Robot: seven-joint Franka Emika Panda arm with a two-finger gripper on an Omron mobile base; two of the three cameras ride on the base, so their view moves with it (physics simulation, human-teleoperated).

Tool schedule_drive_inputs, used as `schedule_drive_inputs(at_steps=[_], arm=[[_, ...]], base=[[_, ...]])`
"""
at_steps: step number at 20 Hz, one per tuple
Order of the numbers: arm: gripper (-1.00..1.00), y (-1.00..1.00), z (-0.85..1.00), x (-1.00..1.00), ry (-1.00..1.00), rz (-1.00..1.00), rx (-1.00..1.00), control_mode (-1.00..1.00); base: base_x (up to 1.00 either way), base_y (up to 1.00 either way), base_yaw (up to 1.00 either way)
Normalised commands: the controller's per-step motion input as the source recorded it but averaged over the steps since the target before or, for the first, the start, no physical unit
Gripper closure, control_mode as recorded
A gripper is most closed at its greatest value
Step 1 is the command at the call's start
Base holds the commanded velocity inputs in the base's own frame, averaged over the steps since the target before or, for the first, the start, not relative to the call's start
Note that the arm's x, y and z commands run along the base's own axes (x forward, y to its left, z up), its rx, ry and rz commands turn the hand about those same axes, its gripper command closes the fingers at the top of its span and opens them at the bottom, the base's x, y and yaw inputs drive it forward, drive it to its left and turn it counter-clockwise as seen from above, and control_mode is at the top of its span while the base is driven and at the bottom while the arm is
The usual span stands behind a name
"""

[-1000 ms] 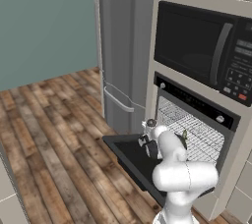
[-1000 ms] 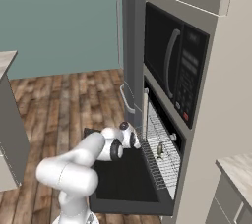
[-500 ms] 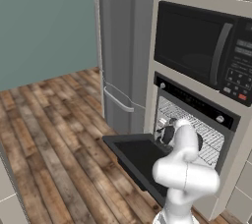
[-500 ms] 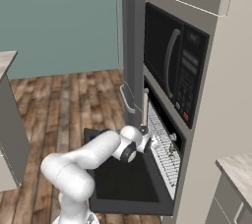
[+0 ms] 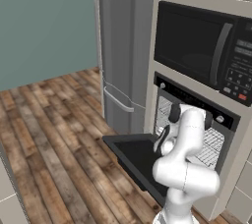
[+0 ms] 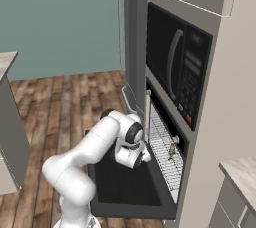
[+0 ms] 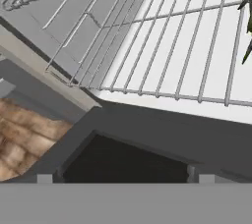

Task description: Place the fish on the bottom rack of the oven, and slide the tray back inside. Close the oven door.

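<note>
Inside already — the fish [image 6: 172, 151] lay on the bottom rack [image 6: 162, 147].
Oven door [image 6: 125, 184] hung open; the gripper's grip could not be told.

Silver wire-grid bottom rack [image 6: 164, 158] inside the black built-in oven [image 6: 172, 182], small dark green fish [image 6: 171, 151] lying on its far bars, black flat oven door [image 6: 125, 184] lowered open before it
</note>
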Motion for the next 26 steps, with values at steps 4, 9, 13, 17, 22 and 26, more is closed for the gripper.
schedule_drive_inputs(at_steps=[4,9,13,17,22,26], arm=[[-1.0,0.96,0.83,-0.42,-0.05,0.0,-0.05,-1.0],[-1.0,1.0,0.86,-0.37,-0.05,0.0,-0.11,-1.0],[-1.0,1.0,0.99,-0.69,-0.19,0.0,-0.12,-1.0],[-1.0,0.9,1.0,-0.68,-0.24,0.0,-0.06,-1.0],[-1.0,0.88,0.89,-0.8,-0.2,0.0,-0.04,-1.0],[-1.0,0.8,0.72,-0.88,-0.14,-0.01,-0.01,-1.0]], base=[[0.0,0.0,0.0],[0.0,0.0,0.0],[0.0,0.0,0.0],[0.0,0.0,0.0],[0.0,0.0,0.0],[0.0,0.0,0.0]])
